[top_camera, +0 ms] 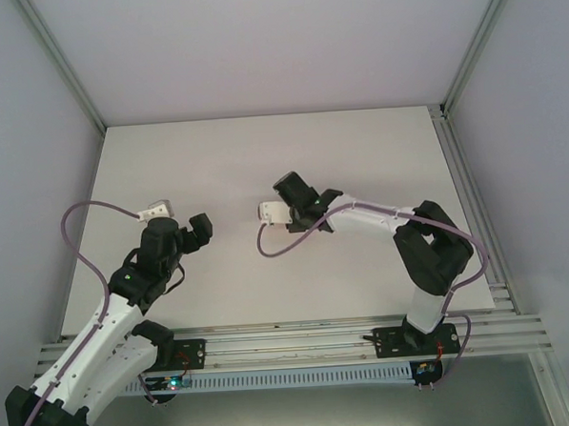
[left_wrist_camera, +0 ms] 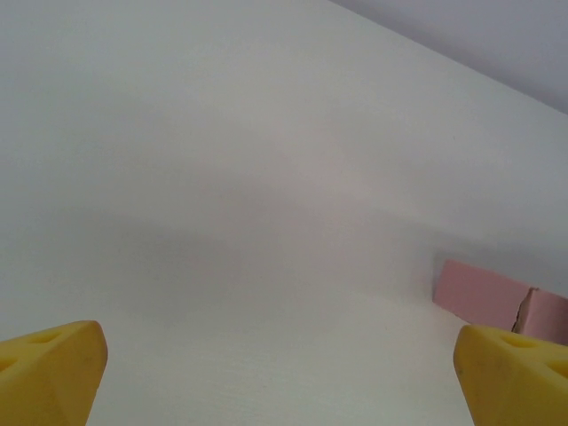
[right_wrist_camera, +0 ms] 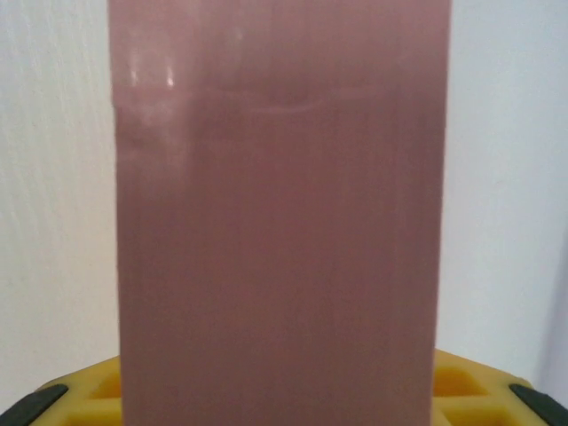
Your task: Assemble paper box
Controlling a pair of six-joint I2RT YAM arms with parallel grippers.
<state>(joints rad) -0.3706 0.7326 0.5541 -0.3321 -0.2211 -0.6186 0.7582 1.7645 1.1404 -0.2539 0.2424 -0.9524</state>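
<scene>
**Top external: both arms reach over the white table point(top_camera: 262, 147), paper box point(right_wrist_camera: 280, 213) at the right gripper point(top_camera: 293, 192)**

From my seat, the right wrist camera shows the pink box as a tall panel rising close to the lens between the yellow fingers point(right_wrist_camera: 75, 390). I cannot tell whether they pinch it. On the left wrist camera the box lies ahead to the right, and the left gripper point(left_wrist_camera: 284, 373) is spread wide above the tabletop.

No legible text, labels, brand marks, nos. or signs in any view. The pink paper box point(right_wrist_camera: 280, 213), seen close up from the right wrist cam, is plain card w/ no print on its face.
</scene>
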